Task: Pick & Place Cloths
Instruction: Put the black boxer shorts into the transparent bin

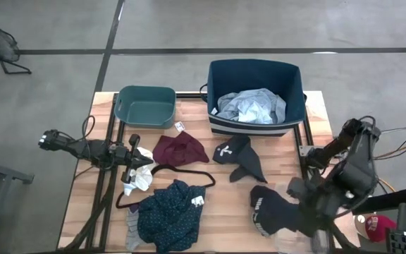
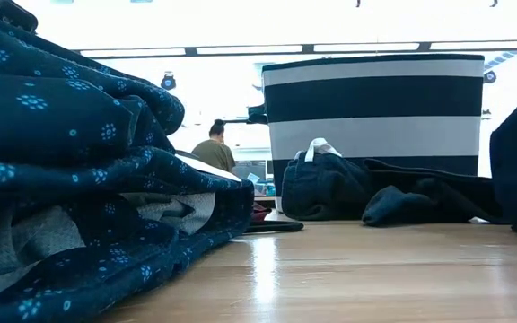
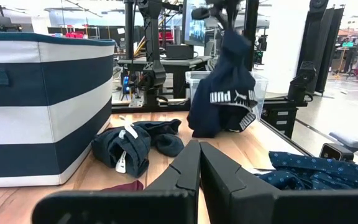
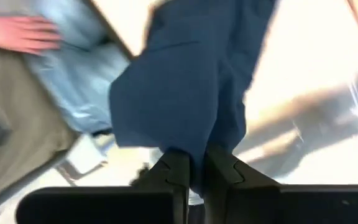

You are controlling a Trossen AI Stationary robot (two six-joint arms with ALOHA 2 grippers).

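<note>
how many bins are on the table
3: a small teal bin at the back left, empty, a big navy striped bin at the back right holding a pale shirt, and a clear plastic bin at the front right.

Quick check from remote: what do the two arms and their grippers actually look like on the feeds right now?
Both arms are dark, nearly black, built of jointed segments. The left arm is slim, with a thin black cable looping off it. The right arm looks bulkier, with cables trailing beside its base. Each wrist feed shows two dark, angular fingers tapering to wedge tips above a flat black bar. I see no markings.
</note>
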